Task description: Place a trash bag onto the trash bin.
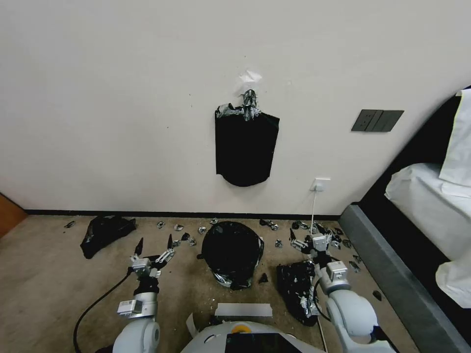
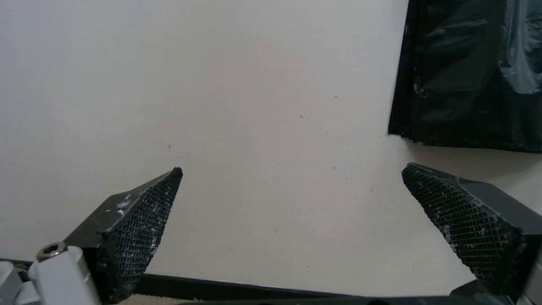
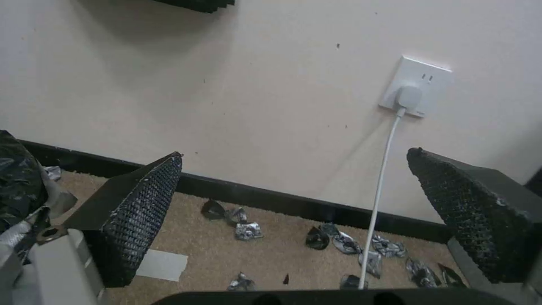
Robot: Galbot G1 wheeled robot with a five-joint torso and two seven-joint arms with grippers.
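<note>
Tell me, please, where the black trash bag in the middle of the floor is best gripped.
Probably its crumpled, silver-taped rim on the robot's side, approached from above; the rest of the trash bag looks wrinkled too, with loose folds at its right side. The left gripper and right gripper are open.

Tan carpet floor (image 1: 49, 284), lined trash bin (image 1: 232, 252), black plastic heaps (image 1: 105, 233), silver scraps (image 1: 202, 229)
</note>
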